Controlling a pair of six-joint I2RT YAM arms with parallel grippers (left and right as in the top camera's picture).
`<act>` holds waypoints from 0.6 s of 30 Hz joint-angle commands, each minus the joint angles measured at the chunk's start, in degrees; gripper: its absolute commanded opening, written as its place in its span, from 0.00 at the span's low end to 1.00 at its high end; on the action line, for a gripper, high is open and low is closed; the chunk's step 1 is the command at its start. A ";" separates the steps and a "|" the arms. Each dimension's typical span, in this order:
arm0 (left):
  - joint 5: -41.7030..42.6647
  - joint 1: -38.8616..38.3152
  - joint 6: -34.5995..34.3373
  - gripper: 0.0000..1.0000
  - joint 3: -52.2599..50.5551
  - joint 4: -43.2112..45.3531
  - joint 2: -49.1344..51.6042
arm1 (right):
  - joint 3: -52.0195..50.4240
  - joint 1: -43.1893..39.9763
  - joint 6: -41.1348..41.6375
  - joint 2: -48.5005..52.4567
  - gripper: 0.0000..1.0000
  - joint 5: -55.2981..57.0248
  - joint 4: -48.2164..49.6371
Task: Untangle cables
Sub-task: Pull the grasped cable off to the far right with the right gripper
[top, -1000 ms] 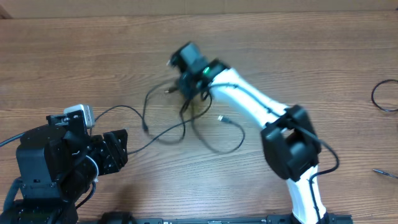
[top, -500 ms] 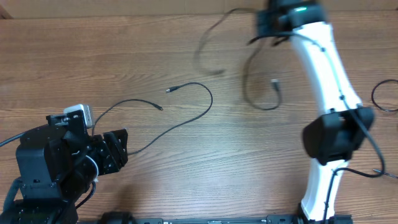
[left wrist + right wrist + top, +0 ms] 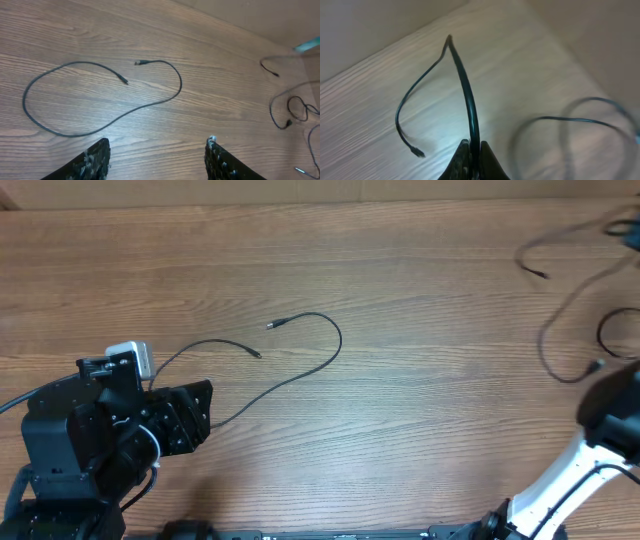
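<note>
One thin black cable point(image 3: 338, 340) lies loose on the wood table in an open curve, both plug tips near the middle; the left wrist view shows it point(image 3: 180, 85) ahead of my fingers. My left gripper point(image 3: 156, 150) is open over bare wood at the front left, nothing between its fingers. My right gripper point(image 3: 474, 145) is shut on a second black cable point(image 3: 467, 85), which rises from the jaws, bends and hangs down to a plug tip. From overhead that cable point(image 3: 543, 345) dangles at the far right; the right gripper itself sits at the frame's top right edge, mostly cut off.
A small coiled black cable point(image 3: 601, 335) rests near the right edge, under the dangling one. The right arm's black elbow point(image 3: 615, 410) and white link point(image 3: 550, 490) fill the lower right. The left arm's bulk point(image 3: 90, 440) fills the lower left.
My right arm swung from the table's middle to the far right, carrying its cable away from the other one, which stayed on the table. The left arm barely moved.
</note>
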 commanded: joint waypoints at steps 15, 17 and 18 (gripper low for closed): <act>3.04 0.24 -2.12 0.60 1.01 0.20 2.34 | 1.49 -27.50 0.04 -0.50 0.13 -13.09 1.05; 3.08 0.24 -2.12 0.60 1.01 0.15 2.34 | 1.49 -27.52 0.00 -0.52 0.94 -14.01 0.92; 3.23 0.24 -2.12 0.61 1.01 0.13 2.34 | 1.49 -27.52 0.02 -0.52 1.00 -14.62 0.90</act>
